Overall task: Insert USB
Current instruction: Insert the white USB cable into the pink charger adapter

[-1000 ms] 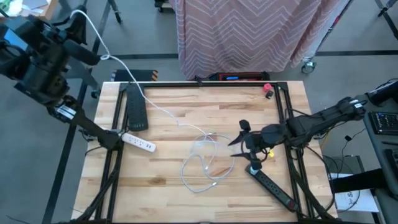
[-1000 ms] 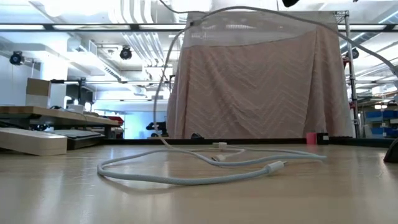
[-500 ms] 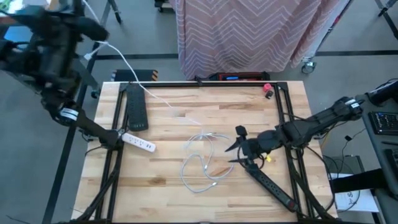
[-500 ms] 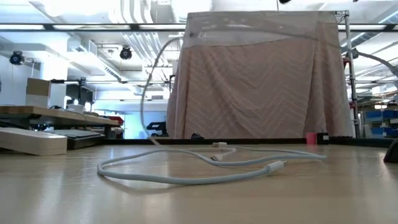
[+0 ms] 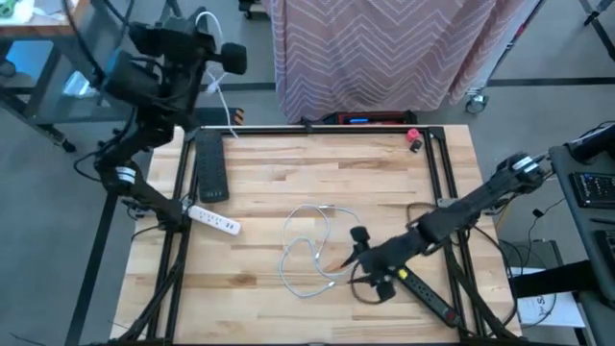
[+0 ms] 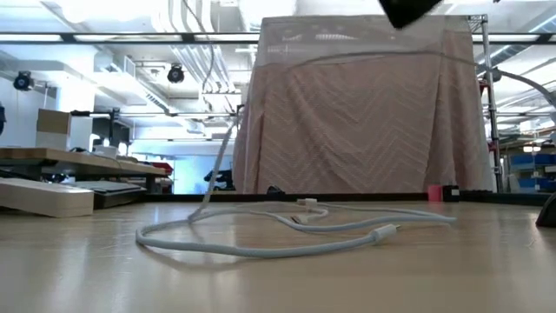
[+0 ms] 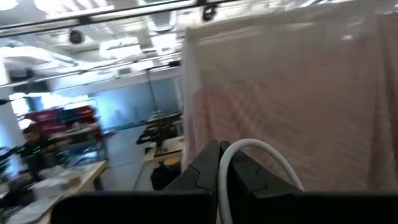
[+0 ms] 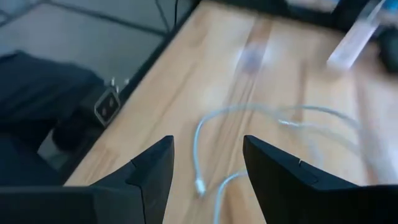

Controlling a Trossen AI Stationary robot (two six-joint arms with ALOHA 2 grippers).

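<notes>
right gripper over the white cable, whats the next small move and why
Probably lower the right gripper onto the loose plug end of the thin white cable and close. Its jaws stand open and empty just beside the coil on the wooden table, with the plug lying ahead between them in the right wrist view. The left gripper already holds the cable's other stretch, raised off the table.
</notes>
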